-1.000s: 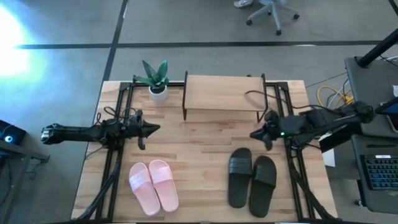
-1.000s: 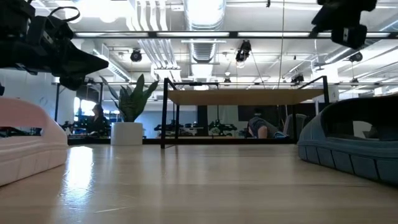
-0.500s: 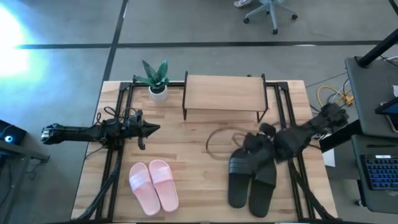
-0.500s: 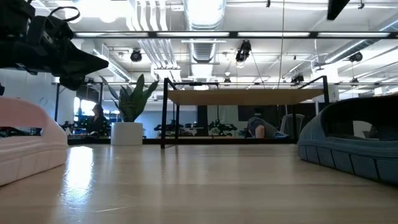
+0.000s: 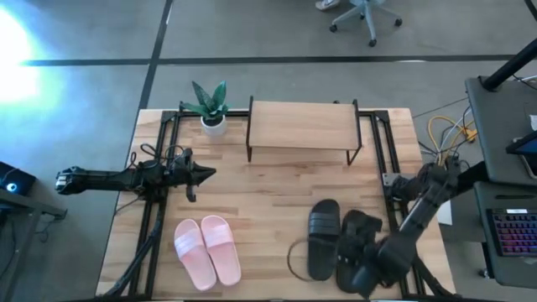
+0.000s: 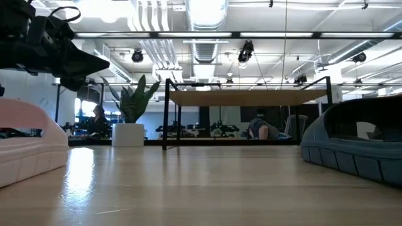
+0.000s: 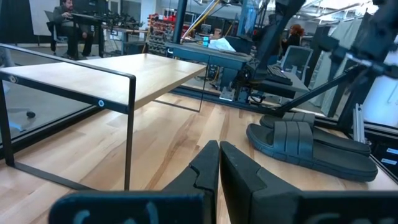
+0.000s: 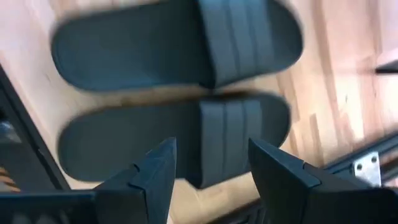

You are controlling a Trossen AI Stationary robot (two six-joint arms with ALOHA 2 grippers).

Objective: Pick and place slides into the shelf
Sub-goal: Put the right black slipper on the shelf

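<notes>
The black pair of slides (image 5: 338,242) lies sole down at the near right of the table, and the pale pink pair (image 5: 207,249) lies at the near left. The shelf (image 5: 302,127) stands on its thin black legs at the far middle. My right gripper (image 8: 211,163) hangs open above the black pair, pointing down. Its fingers stand on either side of the strap end of the slide nearer the table's right edge (image 8: 177,140) and touch nothing. My left gripper (image 5: 201,174) waits shut above the table's left side, pointing right.
A potted plant (image 5: 211,106) stands to the left of the shelf. Black frame rails (image 5: 159,159) run along both table sides, and one rail (image 8: 367,163) passes close by the black slides. Bare wood lies between the two pairs and in front of the shelf.
My right gripper has swung from beside the shelf's right end toward the table's near edge. It has tipped to point down and now hangs over the black slides. The slides have stayed where they were.
</notes>
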